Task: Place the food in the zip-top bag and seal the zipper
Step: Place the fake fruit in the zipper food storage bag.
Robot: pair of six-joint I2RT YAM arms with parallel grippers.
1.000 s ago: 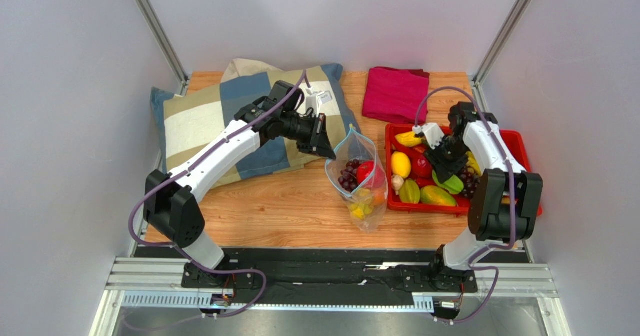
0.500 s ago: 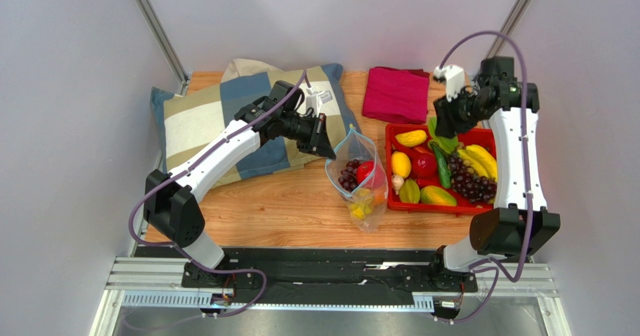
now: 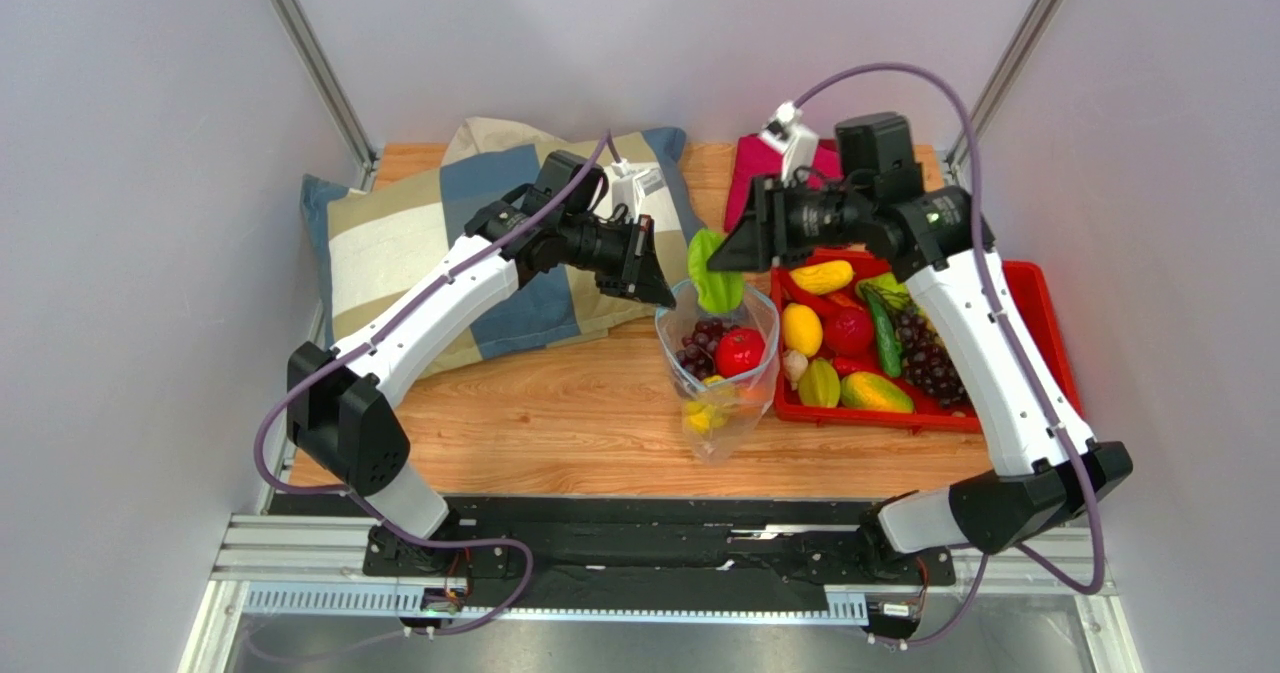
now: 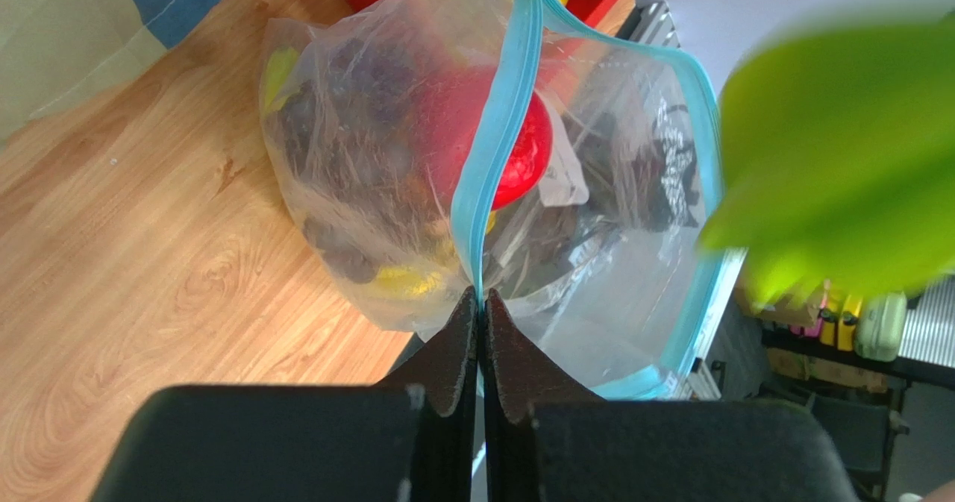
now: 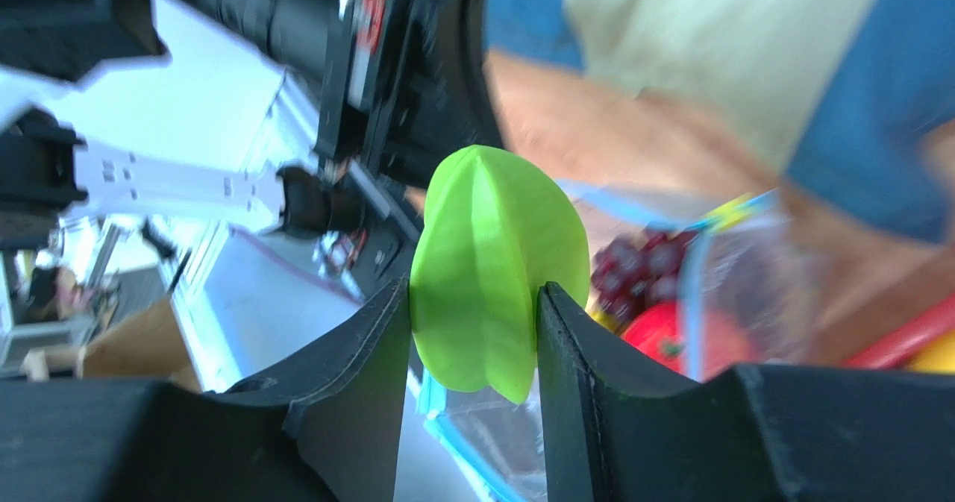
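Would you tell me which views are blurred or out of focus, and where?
Top external: sharp throughout. Left wrist: zip-top bag crisp, green fruit a blurred smear. Right wrist: that fruit sharp in the right claw, pillow behind smeared.

Left wrist view: green fruit (image 4: 835,150) at upper right is blurring out and running off the right edge. Crinkled zip-top bag (image 4: 370,88) wall is veiling the dark pieces (image 4: 331,250) inside; kind not resolvable. Right wrist view: checked pillow (image 5: 773,55) at upper right is smearing, and the top edge is cutting it off.
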